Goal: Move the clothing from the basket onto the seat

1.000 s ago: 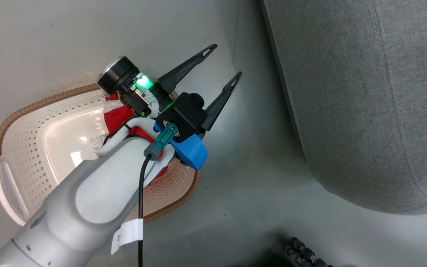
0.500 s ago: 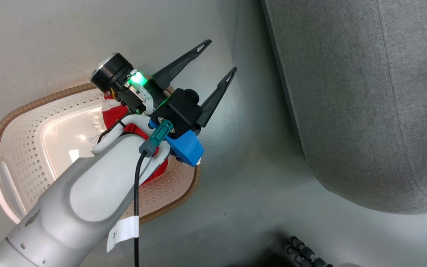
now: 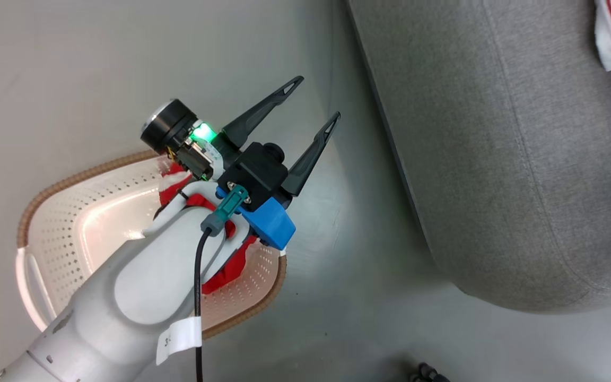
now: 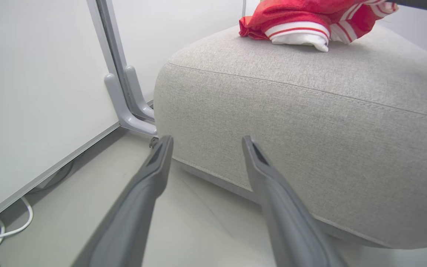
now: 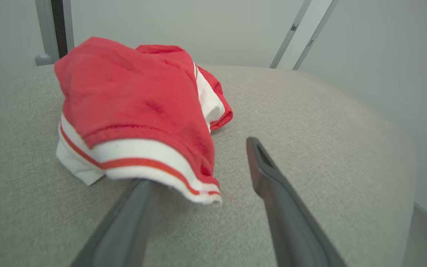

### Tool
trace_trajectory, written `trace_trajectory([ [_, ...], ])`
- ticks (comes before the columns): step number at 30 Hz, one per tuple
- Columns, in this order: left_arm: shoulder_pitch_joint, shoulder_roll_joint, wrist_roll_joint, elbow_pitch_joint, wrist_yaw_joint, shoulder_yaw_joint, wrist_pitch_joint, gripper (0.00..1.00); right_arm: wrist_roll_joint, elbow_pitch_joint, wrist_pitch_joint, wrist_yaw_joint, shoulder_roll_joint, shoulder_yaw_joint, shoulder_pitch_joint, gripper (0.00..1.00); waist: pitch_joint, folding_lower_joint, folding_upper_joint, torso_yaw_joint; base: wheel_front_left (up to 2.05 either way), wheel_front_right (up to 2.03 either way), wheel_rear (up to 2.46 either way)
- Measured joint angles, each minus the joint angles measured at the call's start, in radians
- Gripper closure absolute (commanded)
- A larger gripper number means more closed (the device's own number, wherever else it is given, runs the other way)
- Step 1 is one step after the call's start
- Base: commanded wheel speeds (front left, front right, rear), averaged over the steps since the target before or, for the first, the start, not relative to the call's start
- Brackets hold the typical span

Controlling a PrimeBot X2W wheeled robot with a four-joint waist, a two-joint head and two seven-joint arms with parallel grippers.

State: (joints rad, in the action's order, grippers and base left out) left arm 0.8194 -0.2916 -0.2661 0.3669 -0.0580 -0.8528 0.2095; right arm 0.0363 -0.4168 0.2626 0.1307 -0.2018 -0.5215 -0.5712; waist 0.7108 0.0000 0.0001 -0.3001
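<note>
The right gripper (image 5: pixel 198 163) is spread wide over the seat (image 5: pixel 310 148). Red clothing (image 5: pixel 135 111) lies on the seat, its hem draped over one fingertip. The left gripper (image 3: pixel 314 100), spread and empty, hangs beside the seat, where the basket (image 3: pixel 72 233) holds more red cloth (image 3: pixel 226 276).

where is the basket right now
In the head view the basket sits on the floor at lower left, under the left arm, red clothing inside, the seat to its right.
</note>
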Motion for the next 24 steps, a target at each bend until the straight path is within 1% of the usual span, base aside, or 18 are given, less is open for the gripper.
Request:
trace_trajectory([
  [7,-0.038,0.021,-0.025,0.034,0.012,0.002,0.03,0.0,-0.002,0.047,0.0,0.0,0.026,0.029,0.149,0.0,-0.083,-0.0001,0.0,0.006,0.0,0.0,0.0],
  [15,-0.086,0.048,-0.05,0.056,0.029,0.024,0.049,0.0,0.006,0.152,0.0,0.0,0.036,0.098,0.226,0.0,-0.179,0.0,0.0,0.022,0.0,0.0,0.0],
  [18,-0.109,0.054,-0.058,0.052,0.041,0.046,0.051,0.0,0.012,0.194,0.0,0.0,0.034,0.137,0.234,0.0,-0.218,0.0,0.0,0.037,0.0,0.0,0.0],
  [24,-0.178,0.065,-0.057,-0.016,0.069,0.133,0.052,0.0,0.018,0.269,0.0,0.0,0.035,0.219,0.268,0.0,-0.29,-0.0001,0.0,0.082,0.0,0.0,0.0],
])
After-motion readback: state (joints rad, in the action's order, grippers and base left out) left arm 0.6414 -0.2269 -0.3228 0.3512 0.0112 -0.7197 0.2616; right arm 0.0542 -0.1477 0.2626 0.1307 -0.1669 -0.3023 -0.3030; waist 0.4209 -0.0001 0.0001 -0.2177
